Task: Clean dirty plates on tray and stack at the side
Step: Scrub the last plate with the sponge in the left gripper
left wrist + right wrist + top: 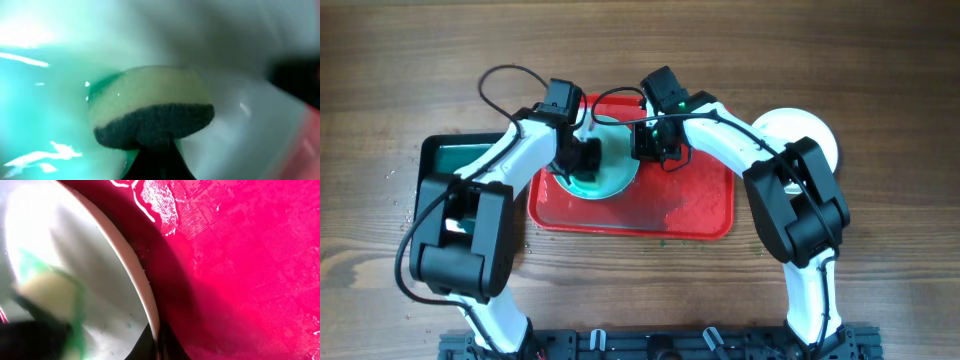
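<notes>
Clenched on a yellow, dark-backed sponge [150,107], the left gripper [582,155] presses onto the teal-smeared round white plate [608,175] on the red plastic tray [685,205], while the right gripper [654,145] meets its right rim, grip unclear.

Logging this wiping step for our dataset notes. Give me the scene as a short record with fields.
tray: red tray, one plate on its left part
plate state: teal smear over its left side, not wiped off
left arm: left tool holds a sponge on the plate
right arm: right tool at the plate's right rim, seemingly pinching it
side stack: white plate right of the tray; count unclear
other: black basin left of the tray
</notes>
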Robot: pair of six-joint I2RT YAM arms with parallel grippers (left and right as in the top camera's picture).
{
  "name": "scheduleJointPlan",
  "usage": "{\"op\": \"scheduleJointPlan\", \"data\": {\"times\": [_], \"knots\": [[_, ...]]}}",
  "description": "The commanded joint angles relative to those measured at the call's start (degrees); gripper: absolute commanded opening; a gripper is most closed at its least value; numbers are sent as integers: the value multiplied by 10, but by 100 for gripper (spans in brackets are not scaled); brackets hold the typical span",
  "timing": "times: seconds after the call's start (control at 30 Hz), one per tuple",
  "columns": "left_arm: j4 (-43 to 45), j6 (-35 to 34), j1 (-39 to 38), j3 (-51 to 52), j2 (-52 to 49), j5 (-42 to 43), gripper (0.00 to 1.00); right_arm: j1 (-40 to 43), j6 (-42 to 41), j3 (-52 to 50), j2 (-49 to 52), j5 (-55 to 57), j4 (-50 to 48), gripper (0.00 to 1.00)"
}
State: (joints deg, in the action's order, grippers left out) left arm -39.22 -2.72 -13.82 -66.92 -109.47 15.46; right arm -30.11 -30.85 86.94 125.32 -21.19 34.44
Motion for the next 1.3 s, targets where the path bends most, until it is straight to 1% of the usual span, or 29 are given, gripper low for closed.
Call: {"op": "scheduleJointPlan", "data": {"times": [0.0,0.03,0.07,0.1,0.13,0.23,0.3,0.33,0.47,0.5,0.57,0.6,0.63,0.67,0.7,0.73,0.77,0.8,0.87,0.9,0.97,1.0,1.03,1.1,1.17,1.23,1.27], "knots": [[-7,100,-14,37,-49,152,4,2,9,-21,31,26,-2,4],[10,94,-13,37,-49,138,4,2,9,-21,31,26,-2,4],[36,58,-12,37,-49,97,4,2,9,-21,31,26,-2,4],[65,-12,-11,37,-49,31,4,2,9,-21,31,27,-2,4],[97,-120,-9,37,-49,-71,4,2,9,-21,31,27,-2,4],[119,-348,-9,37,-49,-257,4,2,9,-21,31,27,-1,5],[118,-429,-9,37,-49,-309,4,2,9,-21,31,27,-1,4],[117,-444,-9,37,-49,-317,4,2,9,-21,31,27,-2,4],[86,-453,-9,37,-49,-336,4,2,10,-21,31,27,-4,4],[75,-443,-9,37,-49,-330,4,2,12,-21,31,26,-6,4],[73,-327,-10,37,-49,-240,4,2,26,-21,31,10,-9,4],[64,-212,-10,37,-49,-120,4,2,33,-21,31,5,-9,4],[54,-153,-10,37,-49,-54,4,2,38,-21,31,1,-9,4],[33,-64,-10,37,-49,50,4,2,40,-21,31,-5,-10,4],[18,-10,-10,37,-49,115,4,2,40,-21,31,-8,-10,4],[9,25,-10,37,-49,153,4,2,40,-21,31,-10,-10,4],[11,37,-9,36,-49,160,4,2,41,-21,31,-12,-10,4],[23,34,-6,36,-49,154,4,2,41,-21,31,-12,-10,4],[55,-14,6,34,-49,137,4,2,41,-21,31,-12,-9,4],[78,-70,19,30,-49,108,4,2,41,-21,31,-12,-9,4],[94,-204,42,14,-49,4,4,2,41,-21,31,-12,-8,4],[72,-322,57,-7,-47,-123,4,2,41,-21,31,-11,-8,4],[64,-362,64,-19,-46,-183,4,2,42,-21,31,-11,-8,5],[64,-367,70,-38,-43,-221,4,2,43,-21,31,-11,-8,5],[55,-353,71,-57,-39,-226,4,2,50,-21,31,-12,-8,5],[12,-296,69,-94,-27,-201,4,2,52,-21,31,-12,-8,4],[-20,-265,69,-114,-17,-162,4,2,54,-21,31,-12,-8,4]]}}
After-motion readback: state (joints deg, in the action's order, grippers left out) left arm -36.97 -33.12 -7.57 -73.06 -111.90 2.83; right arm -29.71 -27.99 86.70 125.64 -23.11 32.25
